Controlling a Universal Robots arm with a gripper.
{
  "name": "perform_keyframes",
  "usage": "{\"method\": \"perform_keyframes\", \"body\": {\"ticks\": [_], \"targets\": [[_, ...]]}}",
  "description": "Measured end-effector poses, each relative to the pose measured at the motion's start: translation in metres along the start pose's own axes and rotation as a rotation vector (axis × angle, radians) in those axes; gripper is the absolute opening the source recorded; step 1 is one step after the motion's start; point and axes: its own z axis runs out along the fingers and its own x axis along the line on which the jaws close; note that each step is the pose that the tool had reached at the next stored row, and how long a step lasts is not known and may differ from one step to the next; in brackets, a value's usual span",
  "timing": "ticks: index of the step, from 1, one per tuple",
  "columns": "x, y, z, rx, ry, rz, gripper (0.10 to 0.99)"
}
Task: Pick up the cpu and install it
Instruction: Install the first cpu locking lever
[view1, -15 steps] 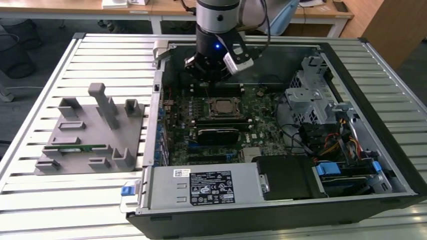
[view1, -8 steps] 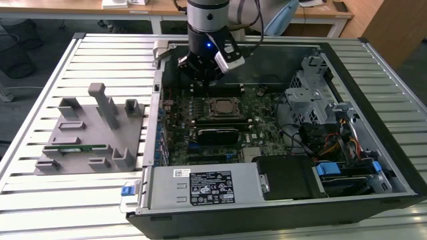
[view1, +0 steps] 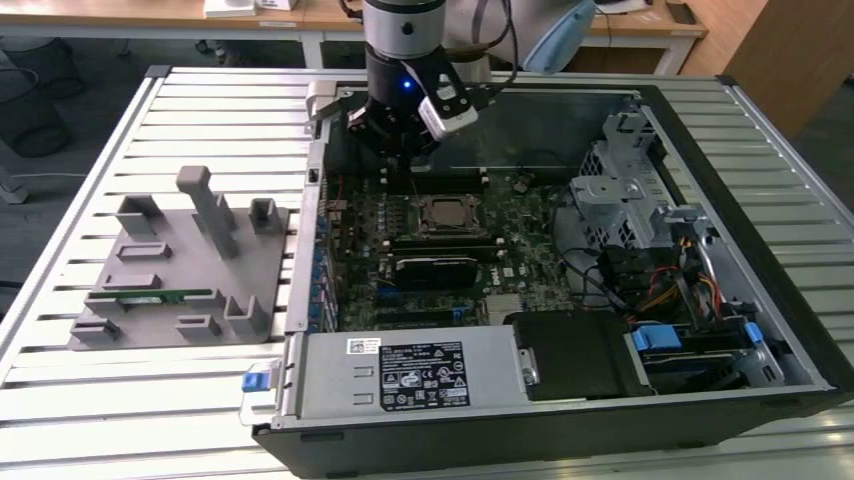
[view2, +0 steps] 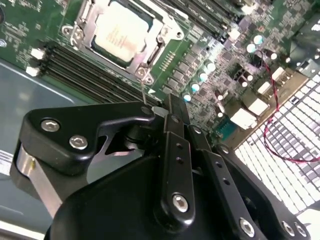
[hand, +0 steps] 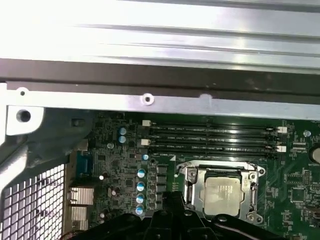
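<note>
The cpu (view1: 442, 214) lies flat in the motherboard socket inside the open computer case (view1: 747, 330), silvery top up, with the metal socket frame around it. Both wrist views show the cpu (view2: 121, 32) (hand: 224, 193) seated in that frame. My gripper (view1: 396, 152) hangs over the motherboard's rear corner, behind the socket and toward the exterior view's left of it. It is apart from the cpu. In the second wrist view the black fingers (view2: 172, 117) lie pressed together, and the gripper (view2: 167, 103) is shut with nothing held. The gripper body (hand: 170, 202) sits beside the socket.
A grey fixture tray (view1: 180, 300) holding a green memory stick (view1: 160, 296) lies on the slatted table at the exterior view's left. Inside the case are a black block (view1: 434, 268) in front of the socket, the power supply (view1: 400, 372), a drive cage (view1: 627, 190) and cables (view1: 654, 290).
</note>
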Motion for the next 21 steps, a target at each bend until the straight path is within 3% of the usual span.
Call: {"method": "perform_keyframes", "body": {"ticks": [4,12,17,21], "targets": [[0.0046,0.0019,0.0003,0.0,-0.0001,0.0,0.106],[0.0069,0.0146,0.0019,0.0,-0.0001,-0.001,0.106],[0.0061,0.0194,0.0024,0.0,-0.0001,-0.003,0.106],[0.0001,0.0193,0.0025,0.0,-0.0001,-0.003,0.106]]}}
